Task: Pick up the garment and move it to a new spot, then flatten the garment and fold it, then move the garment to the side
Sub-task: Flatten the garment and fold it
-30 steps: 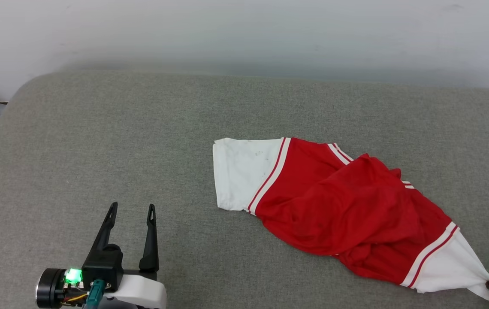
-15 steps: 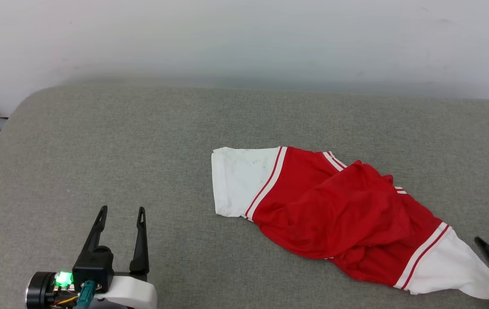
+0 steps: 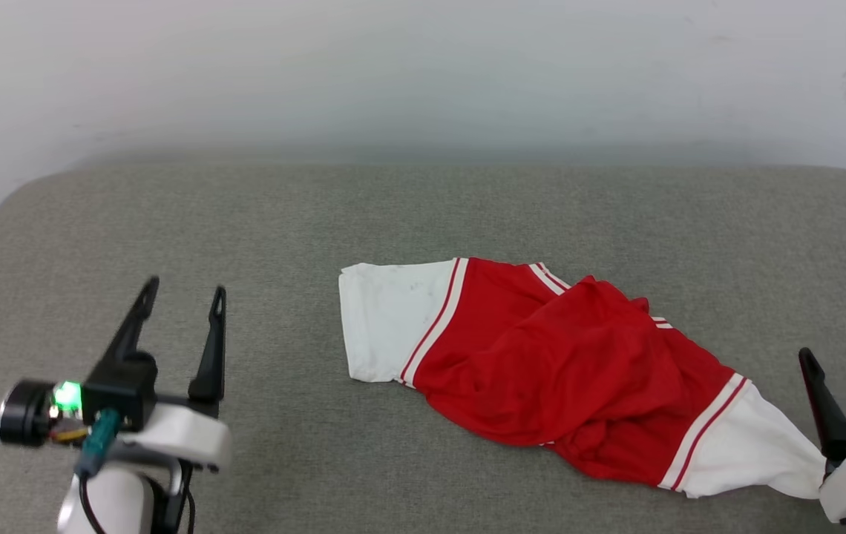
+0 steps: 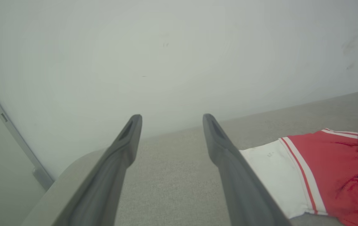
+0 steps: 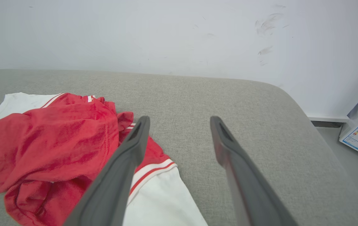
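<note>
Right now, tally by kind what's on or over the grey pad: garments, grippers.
Garments: 1, the red-and-white garment, crumpled on the grey pad.
Grippers: 2, the left gripper and the right gripper, both with fingers open and nothing between them.
Total: 3

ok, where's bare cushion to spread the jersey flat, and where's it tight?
Widest bare patch: grey cushion between the left gripper and the white sleeve of the garment, back to the wall. Also the strip behind the garment. Tight: near right corner, where the other sleeve ends beside the right gripper.
</note>
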{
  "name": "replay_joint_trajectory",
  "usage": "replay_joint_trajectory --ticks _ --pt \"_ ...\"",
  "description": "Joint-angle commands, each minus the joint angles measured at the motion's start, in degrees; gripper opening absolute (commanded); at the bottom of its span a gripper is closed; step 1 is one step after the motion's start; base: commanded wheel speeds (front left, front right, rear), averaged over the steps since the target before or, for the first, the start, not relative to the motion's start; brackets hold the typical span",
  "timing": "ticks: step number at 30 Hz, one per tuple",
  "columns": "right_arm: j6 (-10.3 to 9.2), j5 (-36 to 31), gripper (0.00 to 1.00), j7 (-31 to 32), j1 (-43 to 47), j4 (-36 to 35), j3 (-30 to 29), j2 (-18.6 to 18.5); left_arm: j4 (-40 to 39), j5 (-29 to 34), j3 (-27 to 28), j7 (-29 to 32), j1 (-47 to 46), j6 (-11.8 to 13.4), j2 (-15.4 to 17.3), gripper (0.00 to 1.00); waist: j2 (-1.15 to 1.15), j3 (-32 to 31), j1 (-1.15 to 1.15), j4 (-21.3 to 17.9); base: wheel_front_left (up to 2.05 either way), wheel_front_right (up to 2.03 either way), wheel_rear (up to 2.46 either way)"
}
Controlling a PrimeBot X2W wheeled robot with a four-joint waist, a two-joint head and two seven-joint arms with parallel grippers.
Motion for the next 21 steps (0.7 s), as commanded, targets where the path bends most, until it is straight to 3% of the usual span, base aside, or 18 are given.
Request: replay_joint_trajectory --ticks 1,5,8,12,21 --pt "-0.06 -1.42 1.0 0.63 1.16 -1.81 -0.72 1.4 0.7 -0.49 -0.3 -0.15 -2.6 -1.03 0.78 1.0 0.0 0.62 0.0 -0.68 0.0 0.0 0.0" --pt "-0.06 -4.32 1.0 2.23 2.13 -5.98 -1.65 4.66 5.62 -2.64 -2.49 0.45 -10.26 -3.97 3.75 1.0 0.0 2.07 0.0 -2.21 0.0 0.0 0.0" --pt "-0.06 -5.51 1.0 2.76 2.26 -8.01 -2.0 6.1 8.11 -5.97 -5.49 4.71 -16.58 -4.86 5.68 1.0 0.0 3.55 0.0 -3.31 0.0 0.0 0.0" --pt "-0.06 -6.77 1.0 2.9 1.44 -9.56 -2.06 7.42 9.76 -14.3 -13.39 14.1 -24.09 -5.01 9.6 1.0 0.0 5.85 0.0 -4.98 0.0 0.0 0.0" --pt "-0.06 -8.04 1.0 2.12 -1.22 -10.72 -2.04 9.28 12.14 -34.44 -32.03 41.66 -39.05 -5.01 20.34 1.0 0.0 12.04 0.0 -8.43 0.0 0.0 0.0"
